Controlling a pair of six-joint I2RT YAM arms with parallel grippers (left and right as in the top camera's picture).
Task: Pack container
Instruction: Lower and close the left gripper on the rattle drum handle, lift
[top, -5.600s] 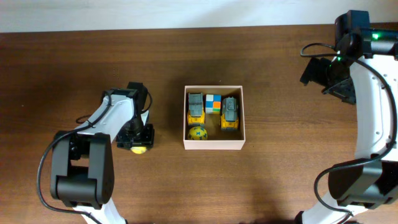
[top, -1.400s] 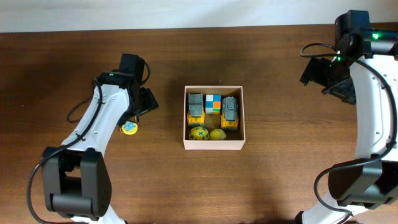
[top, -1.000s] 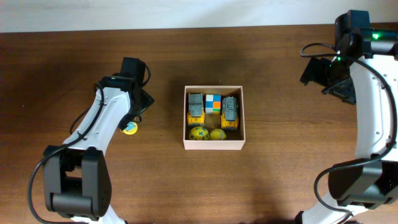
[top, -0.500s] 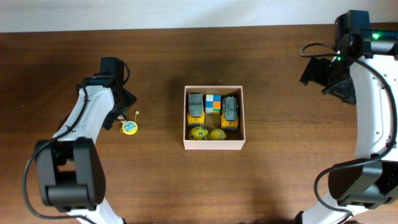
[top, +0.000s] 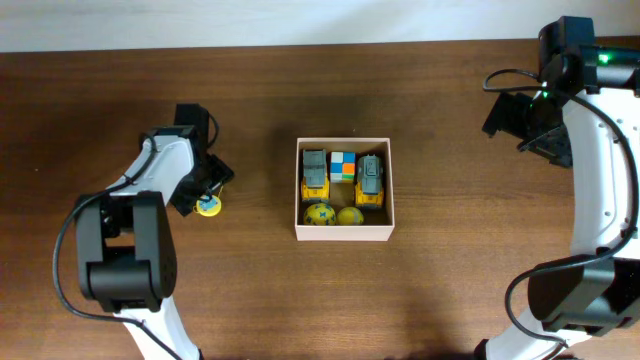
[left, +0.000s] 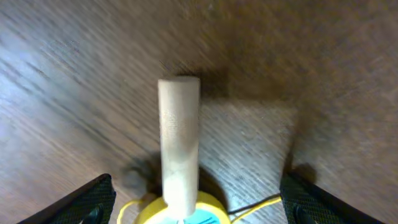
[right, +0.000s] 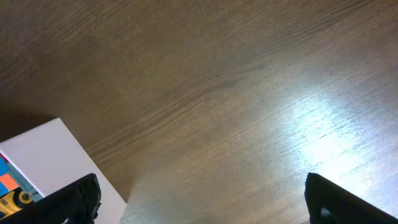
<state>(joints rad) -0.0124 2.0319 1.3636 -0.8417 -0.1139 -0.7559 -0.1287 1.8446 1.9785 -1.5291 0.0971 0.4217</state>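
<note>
Container (top: 345, 233): bench centre, holding 2 yellow trucks (top: 314, 172), 1 colour cube (top: 343, 166), 2 balls (top: 318, 214). Left claw (top: 203, 192): wide, straddling yellow toy's wooden peg (left: 179, 137), toward left edge. Advice: centre on peg, lower, close gently. Right claw (right: 214, 202): wide, empty.

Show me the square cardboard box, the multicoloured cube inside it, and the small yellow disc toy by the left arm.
square cardboard box (top: 345, 233), overhead view, front wall
multicoloured cube (top: 343, 166), overhead view, top face
small yellow disc toy (top: 208, 206), overhead view, blue centre
</note>
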